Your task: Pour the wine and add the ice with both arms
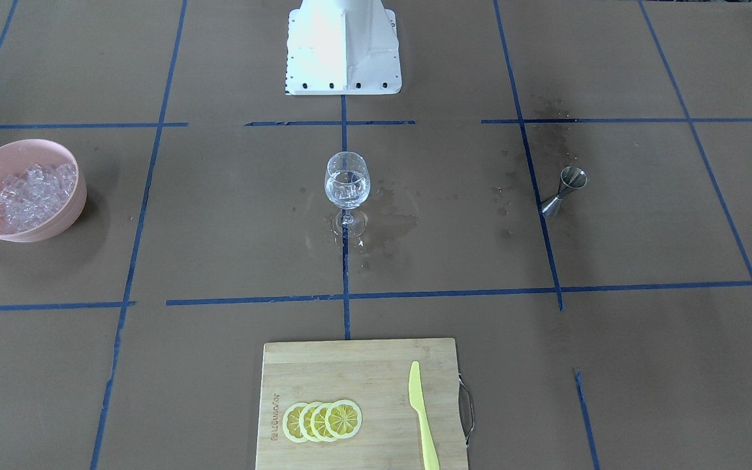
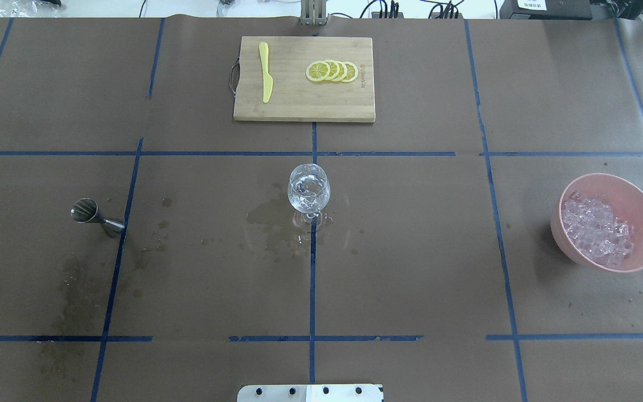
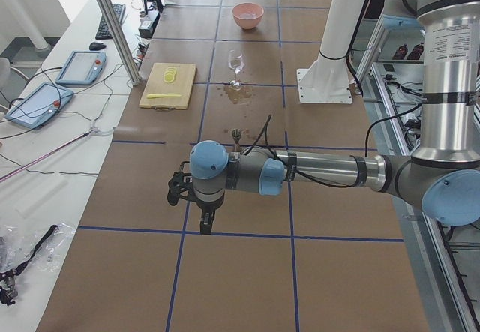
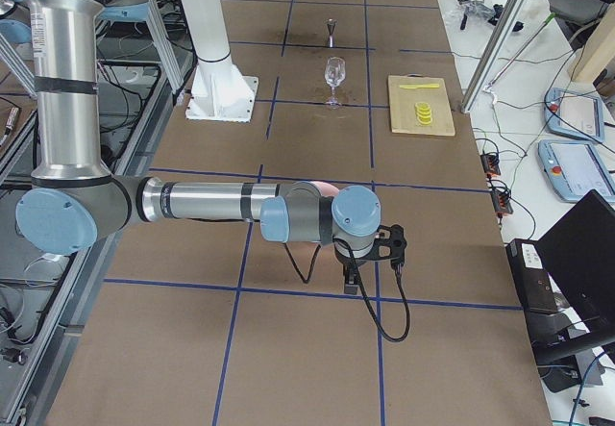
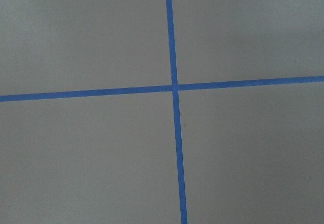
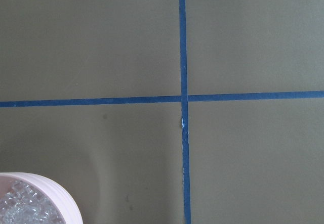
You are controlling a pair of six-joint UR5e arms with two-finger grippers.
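Observation:
A clear wine glass stands at the table's middle, also seen from overhead. It holds a little clear wine and what look like a few cubes. A pink bowl holds a heap of ice, and shows overhead at the right. A steel jigger stands on the left arm's side. The left gripper and the right gripper hang over bare table, far from the glass. They show only in the side views, so I cannot tell whether they are open or shut.
A wooden cutting board at the far edge carries lemon slices and a yellow knife. Wet stains spread around the glass and near the jigger. The white pedestal stands at the robot's side.

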